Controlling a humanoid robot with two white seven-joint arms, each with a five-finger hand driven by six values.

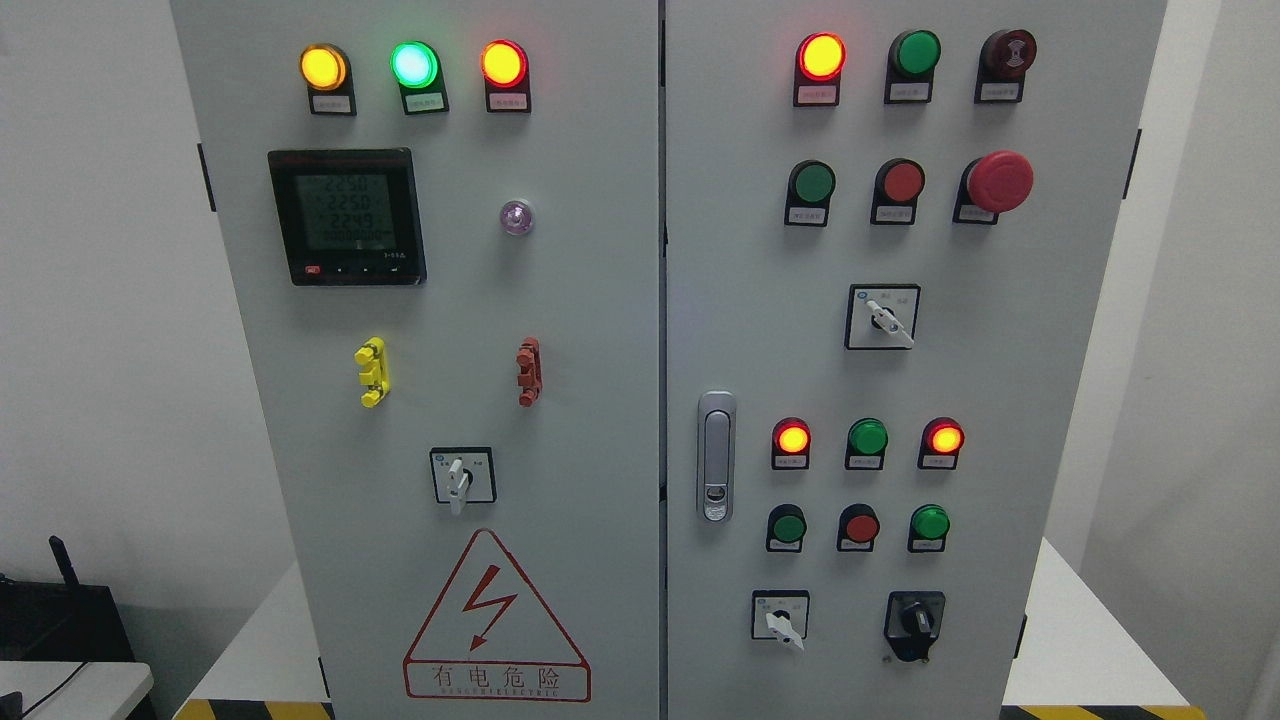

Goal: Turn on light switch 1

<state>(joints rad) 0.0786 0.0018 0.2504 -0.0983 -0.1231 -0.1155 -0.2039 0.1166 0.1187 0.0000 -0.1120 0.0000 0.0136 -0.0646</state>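
Observation:
A grey electrical cabinet (600, 300) with two doors fills the head view. The left door carries lit yellow (323, 66), green (414, 64) and red (503, 63) lamps, a digital meter (346, 217) and a rotary switch (460, 478). On the right door I see a lit red lamp (821, 56), green and red push buttons (812, 182), a red mushroom stop button (998, 182), and three more rotary switches (882, 316) (781, 616) (914, 622). Which control is light switch 1 cannot be told. Neither hand shows in the picture.
A door handle with a lock (716, 456) sits on the right door's left edge. A red warning triangle (495, 622) marks the lower left door. Yellow (371, 372) and red (529, 371) clips are mounted mid-door. A black device (60, 620) stands at the lower left.

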